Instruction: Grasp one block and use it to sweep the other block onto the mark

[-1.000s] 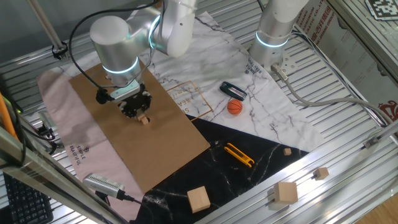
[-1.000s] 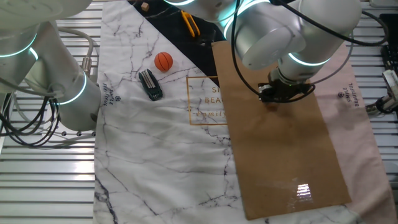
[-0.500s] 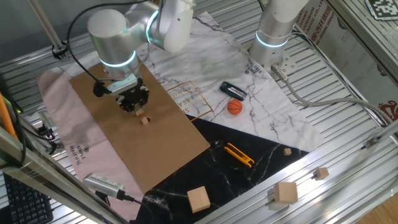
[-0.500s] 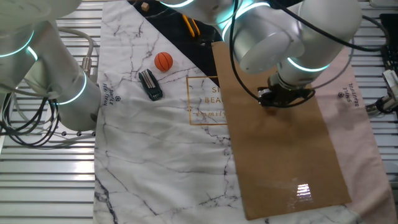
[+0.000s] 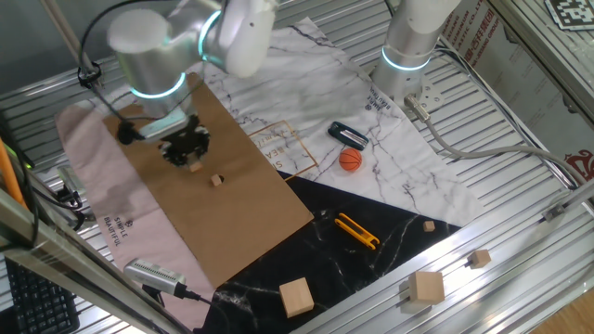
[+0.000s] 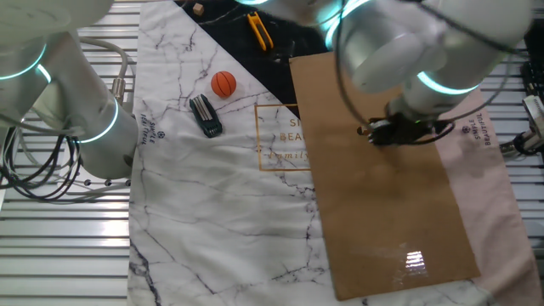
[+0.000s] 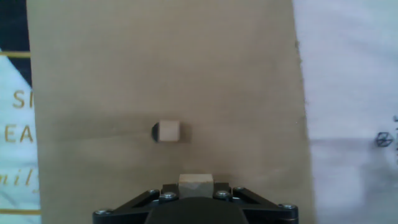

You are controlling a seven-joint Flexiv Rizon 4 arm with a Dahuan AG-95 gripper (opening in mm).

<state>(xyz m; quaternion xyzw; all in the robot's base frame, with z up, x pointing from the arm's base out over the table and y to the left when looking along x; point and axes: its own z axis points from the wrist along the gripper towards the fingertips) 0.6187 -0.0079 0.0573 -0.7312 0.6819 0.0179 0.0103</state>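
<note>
We see the hand (image 5: 188, 154) closed on one block (image 7: 196, 185), which sits pinched between the fingers at the bottom of the hand view. The other block (image 7: 168, 131) lies free on the cardboard (image 5: 241, 199), ahead of the held one and a little to its left in that view, with bare cardboard between them. It sits only partly over the mark (image 7: 155, 131): nearly half of the dark disc shows at its left edge.

In one fixed view the free block (image 5: 216, 180) lies just beside the hand, toward the cardboard's near end, clearly apart from the fingers. In the other fixed view the hand (image 6: 406, 134) is over the cardboard (image 6: 382, 221) under the arm's wrist, and we cannot make out either block there.
</note>
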